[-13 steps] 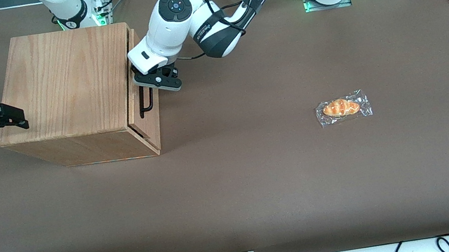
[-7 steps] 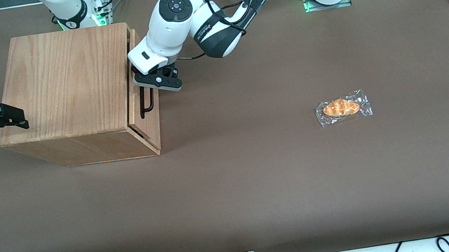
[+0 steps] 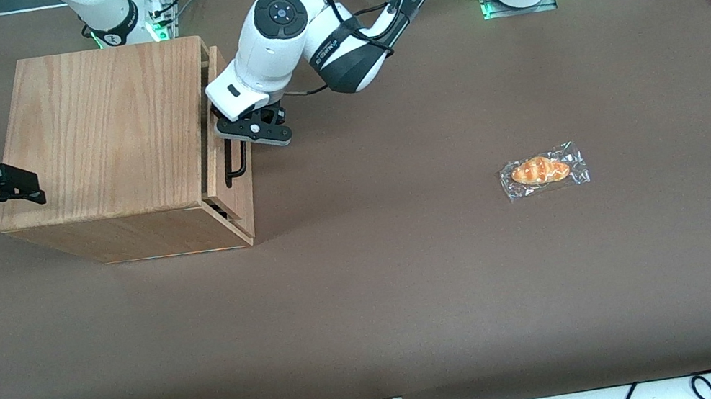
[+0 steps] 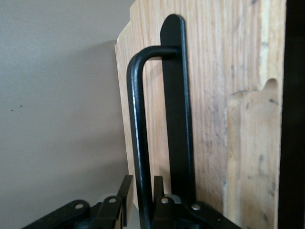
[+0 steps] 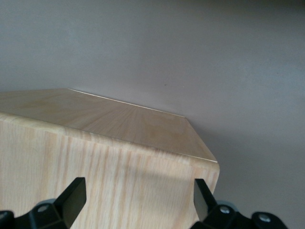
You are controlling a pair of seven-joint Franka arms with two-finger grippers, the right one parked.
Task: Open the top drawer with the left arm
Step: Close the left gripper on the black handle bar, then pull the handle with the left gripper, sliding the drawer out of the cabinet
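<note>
Left wrist view: gripper (image 4: 143,202) is clamped on the black bar handle (image 4: 136,124) of the top drawer (image 3: 225,134), barely out of the oak cabinet (image 3: 103,138). Pull should be kept straight along the slide, square to the front.

The left arm (image 3: 328,43) reaches down sideways, its tool (image 3: 240,136) clamped, fingers (image 4: 125,198) either side of a bar.

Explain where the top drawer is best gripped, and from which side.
Grip the black bar handle on the top drawer, coming from in front of the drawer. The bar stands off the wood, leaving a gap for a finger each side. The gripper already has its jaws closed around it.
</note>
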